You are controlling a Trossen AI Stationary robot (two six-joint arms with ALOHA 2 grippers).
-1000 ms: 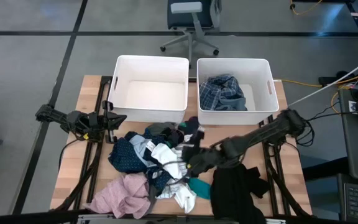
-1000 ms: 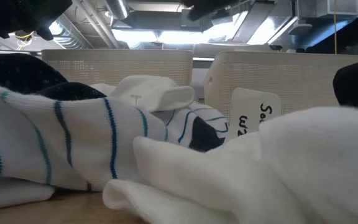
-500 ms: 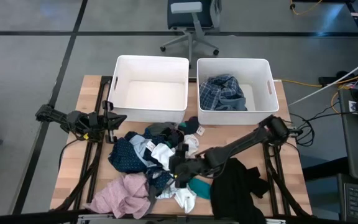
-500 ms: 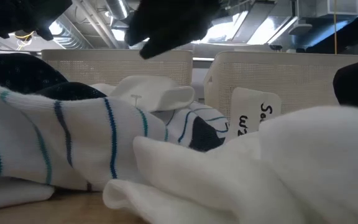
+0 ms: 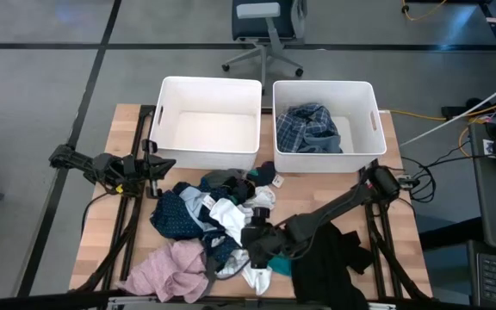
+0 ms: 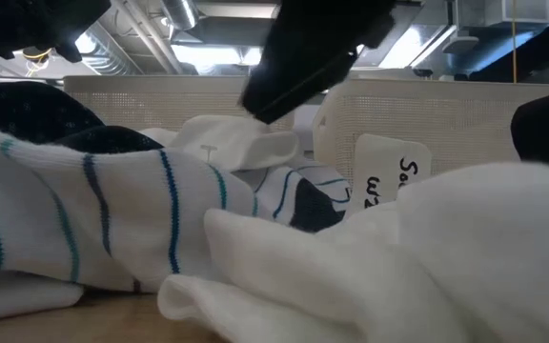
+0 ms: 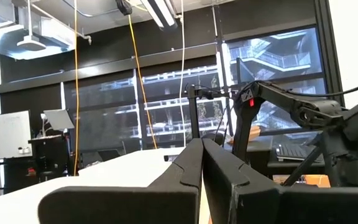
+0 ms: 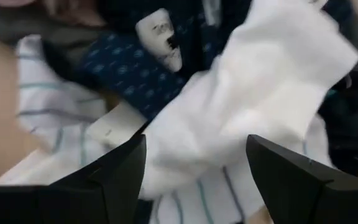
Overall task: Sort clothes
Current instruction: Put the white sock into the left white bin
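Two dark fingers of the right gripper are standing spread wide, gripping nothing, right over a crumpled white garment in the pile of clothes, which is lying from the table's centre toward 7 o'clock. That cloth is probably light, limp and prone to dragging neighbours along, so pinching a raised fold looks wisest. Farther off, a plaid garment is lying in the tub at 1 o'clock, and the left gripper is waiting at 9 o'clock, fingers pressed together.
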